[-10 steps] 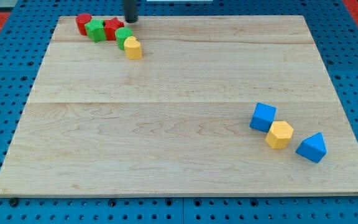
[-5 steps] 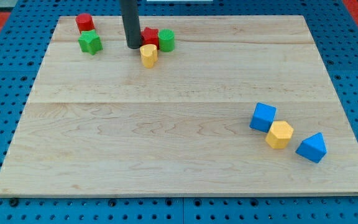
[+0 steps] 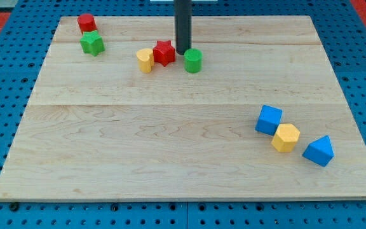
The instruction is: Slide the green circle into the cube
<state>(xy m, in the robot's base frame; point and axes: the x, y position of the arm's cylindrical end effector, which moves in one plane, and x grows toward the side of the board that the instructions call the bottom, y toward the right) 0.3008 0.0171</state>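
The green circle (image 3: pixel 193 61) stands near the board's upper middle. My tip (image 3: pixel 182 51) sits just to its upper left, touching or nearly touching it, with the red star (image 3: pixel 164 52) right on the tip's other side. The blue cube (image 3: pixel 269 119) lies far off at the view's lower right, touching a yellow hexagon block (image 3: pixel 286 137).
A yellow block (image 3: pixel 145 60) sits left of the red star. A green star (image 3: pixel 92 44) and a red block (image 3: pixel 86 23) are at the top left. A blue triangular block (image 3: pixel 318 151) lies right of the yellow hexagon. The wooden board (image 3: pixel 170 159) ends at a blue pegboard.
My tip moved right, from left of the red star to its right. The green circle slid right and down. The red star and yellow block shifted slightly.
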